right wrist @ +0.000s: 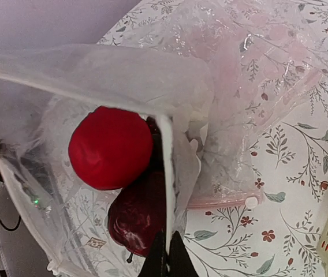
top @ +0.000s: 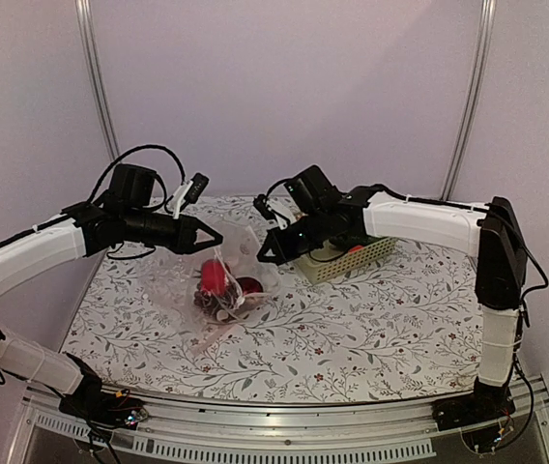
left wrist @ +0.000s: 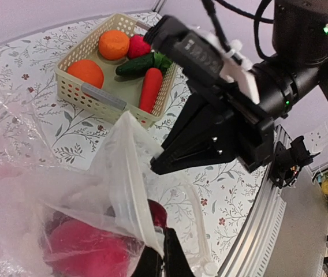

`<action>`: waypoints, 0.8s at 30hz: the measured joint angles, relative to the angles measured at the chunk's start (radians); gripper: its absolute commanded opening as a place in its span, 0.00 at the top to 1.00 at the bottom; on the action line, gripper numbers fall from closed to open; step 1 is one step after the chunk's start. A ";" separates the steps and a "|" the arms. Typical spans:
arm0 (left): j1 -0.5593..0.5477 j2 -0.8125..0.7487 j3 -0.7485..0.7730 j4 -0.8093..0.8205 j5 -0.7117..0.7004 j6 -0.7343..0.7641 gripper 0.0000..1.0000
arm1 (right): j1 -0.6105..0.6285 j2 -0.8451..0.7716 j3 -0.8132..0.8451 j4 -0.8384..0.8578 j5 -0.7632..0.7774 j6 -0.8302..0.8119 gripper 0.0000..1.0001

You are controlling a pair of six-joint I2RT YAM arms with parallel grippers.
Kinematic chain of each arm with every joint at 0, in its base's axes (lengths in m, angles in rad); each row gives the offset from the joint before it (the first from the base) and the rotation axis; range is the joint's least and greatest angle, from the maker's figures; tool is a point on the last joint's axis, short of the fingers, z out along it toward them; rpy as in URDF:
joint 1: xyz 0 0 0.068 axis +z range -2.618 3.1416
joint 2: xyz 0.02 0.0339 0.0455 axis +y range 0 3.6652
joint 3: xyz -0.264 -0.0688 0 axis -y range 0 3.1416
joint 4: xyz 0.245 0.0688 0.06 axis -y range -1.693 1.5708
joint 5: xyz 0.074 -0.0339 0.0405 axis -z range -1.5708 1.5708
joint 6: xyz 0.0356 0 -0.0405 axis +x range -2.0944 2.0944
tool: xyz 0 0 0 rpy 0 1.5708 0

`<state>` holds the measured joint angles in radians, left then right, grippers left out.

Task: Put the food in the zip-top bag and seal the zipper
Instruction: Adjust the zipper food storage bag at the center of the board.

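Both arms hold the bag (right wrist: pixel 239 69) by its pale top edge over the table (top: pixel 371 329): the left gripper (top: pixel 218 237) is pinched tight on that edge, the right gripper (top: pixel 260 256) clamped on it from the other side. The red fruit (right wrist: pixel 111 147) and grapes (right wrist: pixel 138 213) lie inside, touching. A basket (left wrist: pixel 71 86) stands just behind

No legible text, label or number; small print possibly blurred.
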<state>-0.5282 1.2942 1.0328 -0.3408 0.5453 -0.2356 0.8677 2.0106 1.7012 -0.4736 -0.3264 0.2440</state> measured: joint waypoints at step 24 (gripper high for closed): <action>-0.182 0.124 0.204 -0.108 0.092 0.013 1.00 | 0.035 -0.393 -0.109 -0.034 0.045 0.090 1.00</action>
<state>-0.7097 1.4178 1.2366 -0.4492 0.6373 -0.2226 0.9028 1.6173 1.5925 -0.5076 -0.2810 0.3344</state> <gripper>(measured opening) 0.005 0.006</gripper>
